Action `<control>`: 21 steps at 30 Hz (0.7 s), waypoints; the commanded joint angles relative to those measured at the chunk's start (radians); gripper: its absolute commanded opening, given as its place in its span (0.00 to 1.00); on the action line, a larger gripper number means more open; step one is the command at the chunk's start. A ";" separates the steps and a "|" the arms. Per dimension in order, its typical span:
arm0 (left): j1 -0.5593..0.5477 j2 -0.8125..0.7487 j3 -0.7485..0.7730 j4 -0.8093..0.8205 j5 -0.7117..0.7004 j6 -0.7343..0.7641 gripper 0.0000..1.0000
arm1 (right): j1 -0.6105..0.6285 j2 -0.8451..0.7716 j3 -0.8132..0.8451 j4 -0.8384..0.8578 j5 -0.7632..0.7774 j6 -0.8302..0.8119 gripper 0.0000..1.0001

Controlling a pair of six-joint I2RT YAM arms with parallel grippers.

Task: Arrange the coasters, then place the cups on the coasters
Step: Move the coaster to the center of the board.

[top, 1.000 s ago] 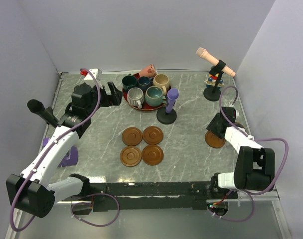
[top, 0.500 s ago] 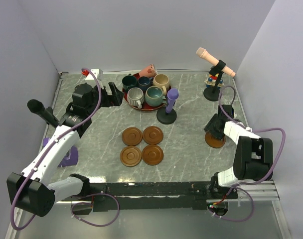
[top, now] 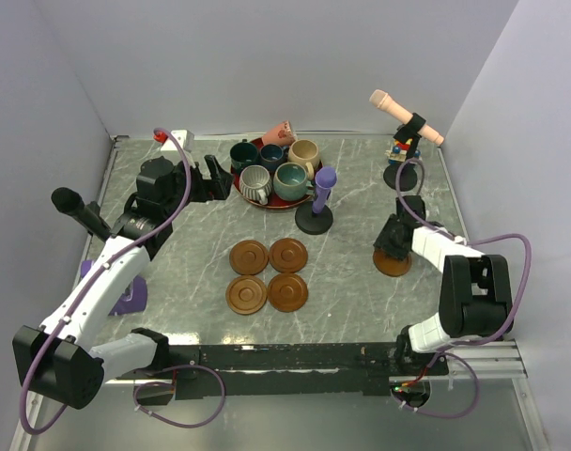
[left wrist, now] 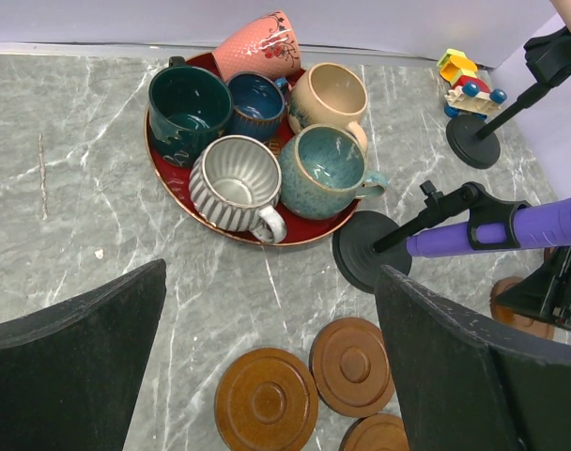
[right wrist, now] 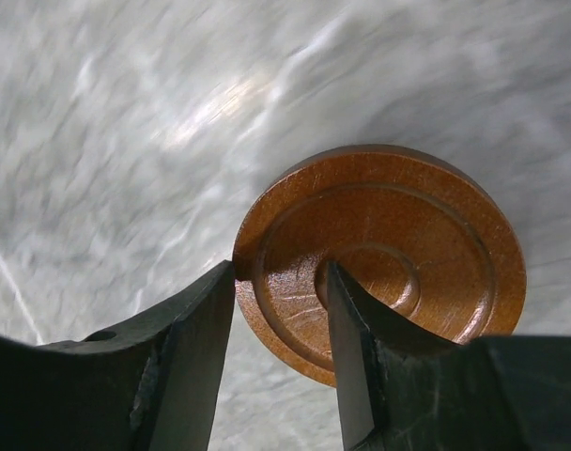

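Note:
Several brown coasters [top: 249,256] lie in a two-by-two block at the table's middle, and part of the block shows in the left wrist view [left wrist: 267,402]. One more coaster [top: 393,261] lies flat to the right. My right gripper [top: 393,246] stands on it, partly open at its near edge [right wrist: 281,277]: one finger against the rim, the other in the centre recess of the coaster [right wrist: 408,235]. Several cups [top: 291,180] crowd a red plate [top: 276,204]; a pink cup [top: 279,132] lies tipped at the back. My left gripper [top: 213,178] hangs open left of the plate [left wrist: 271,282], holding nothing.
A purple microphone on a black base [top: 316,218] stands just right of the plate. A peach microphone on a stand [top: 405,117] and a small coloured toy [top: 398,147] are at the back right. A black microphone [top: 79,211] stands by the left wall.
My right gripper has slid left and slightly back, and the lone coaster has moved left with it. Its jaws opened a little, then narrowed. The left arm has not moved.

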 commanded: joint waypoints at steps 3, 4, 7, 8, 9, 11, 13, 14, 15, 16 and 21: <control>-0.006 0.000 0.016 0.027 0.019 -0.004 0.97 | 0.119 -0.037 -0.020 -0.072 -0.025 0.011 0.50; -0.006 0.000 0.015 0.027 0.019 -0.004 0.97 | 0.139 -0.033 -0.020 -0.078 -0.025 0.014 0.50; -0.007 -0.003 0.016 0.030 0.014 -0.003 0.97 | 0.188 -0.026 -0.026 -0.080 -0.027 0.027 0.50; -0.006 -0.002 0.016 0.028 0.014 -0.002 0.97 | 0.206 -0.023 -0.032 -0.078 -0.030 0.033 0.50; -0.006 -0.001 0.015 0.028 0.014 -0.002 0.97 | 0.228 -0.023 -0.035 -0.078 -0.033 0.040 0.49; -0.006 0.000 0.016 0.028 0.014 -0.003 0.97 | 0.274 -0.024 -0.041 -0.078 -0.029 0.059 0.49; -0.007 -0.001 0.016 0.028 0.014 -0.004 0.97 | 0.324 -0.029 -0.047 -0.080 -0.016 0.080 0.49; -0.007 -0.001 0.016 0.028 0.014 -0.004 0.97 | 0.350 -0.032 -0.053 -0.078 -0.010 0.094 0.49; -0.006 -0.003 0.015 0.028 0.014 -0.004 0.96 | 0.372 -0.038 -0.059 -0.071 -0.010 0.105 0.48; -0.007 -0.003 0.015 0.030 0.015 -0.004 0.97 | 0.396 -0.044 -0.069 -0.060 -0.009 0.119 0.48; -0.007 -0.003 0.015 0.030 0.015 -0.004 0.97 | 0.478 -0.076 -0.138 0.057 -0.010 0.182 0.42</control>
